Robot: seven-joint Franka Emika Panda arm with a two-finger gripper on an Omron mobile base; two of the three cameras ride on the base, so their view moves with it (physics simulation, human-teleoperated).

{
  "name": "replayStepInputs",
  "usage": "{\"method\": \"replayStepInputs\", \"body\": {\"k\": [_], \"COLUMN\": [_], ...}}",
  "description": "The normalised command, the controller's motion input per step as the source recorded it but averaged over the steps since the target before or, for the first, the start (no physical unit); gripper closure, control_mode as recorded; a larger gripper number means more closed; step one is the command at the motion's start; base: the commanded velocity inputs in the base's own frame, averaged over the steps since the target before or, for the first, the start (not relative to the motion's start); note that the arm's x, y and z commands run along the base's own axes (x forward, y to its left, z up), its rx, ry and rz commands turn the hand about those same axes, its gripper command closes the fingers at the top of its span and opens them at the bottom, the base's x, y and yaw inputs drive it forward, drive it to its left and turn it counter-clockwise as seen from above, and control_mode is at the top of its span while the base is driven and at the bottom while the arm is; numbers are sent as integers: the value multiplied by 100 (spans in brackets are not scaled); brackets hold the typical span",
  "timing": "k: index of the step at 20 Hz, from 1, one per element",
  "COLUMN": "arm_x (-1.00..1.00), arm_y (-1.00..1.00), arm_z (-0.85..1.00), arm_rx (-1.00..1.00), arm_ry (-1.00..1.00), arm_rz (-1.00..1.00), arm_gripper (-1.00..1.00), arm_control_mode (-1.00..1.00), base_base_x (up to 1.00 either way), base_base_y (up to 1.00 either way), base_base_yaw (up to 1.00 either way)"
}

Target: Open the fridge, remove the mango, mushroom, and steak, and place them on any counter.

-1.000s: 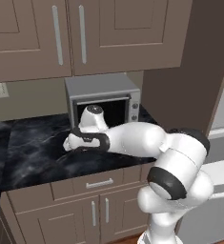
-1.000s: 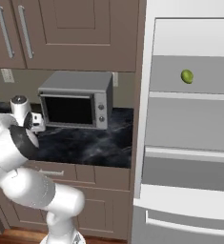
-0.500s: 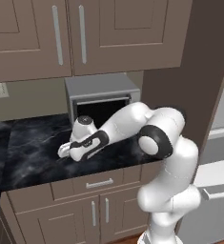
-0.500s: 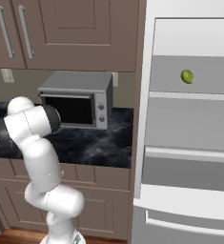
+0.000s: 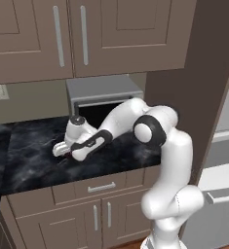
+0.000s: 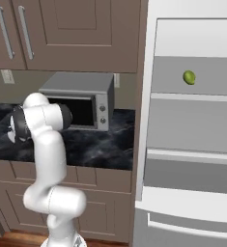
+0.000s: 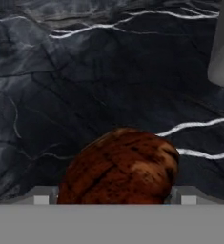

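- Steak is pinched between the gripper fingers, low over the counter.
- Gripper is reached out left of the microwave.
- Mango is seen on an upper shelf of the open fridge.

The steak just in front of the hand is dark red-brown with black mottled streaks. The worktop under it is glossy black with thin white veins. The mango is yellow-green against the pale grey shelves of the fridge, while the cabinets are brown with silver handles.
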Motion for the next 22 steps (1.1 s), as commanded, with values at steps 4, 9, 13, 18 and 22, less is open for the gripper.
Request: {"method": "replayStepInputs", "body": {"k": [4, 9, 13, 18, 22], "arm_x": [-8, -65, -80, -100, -89], "arm_y": [-3, -43, -63, -59, -37], "arm_z": [3, 30, 45, 95, 100], "arm_rx": [0, 0, 6, 17, 19], "arm_ry": [-5, -12, -13, -15, -4], "arm_rz": [-2, -7, -7, -2, 0], "arm_gripper": [-100, -100, -100, -100, -100], "arm_control_mode": [-100, -100, -100, -100, -100], "base_base_x": [0, 0, 0, 0, 0], "base_base_y": [0, 0, 0, 0, 0], "base_base_yaw": [0, 0, 0, 0, 0]}}
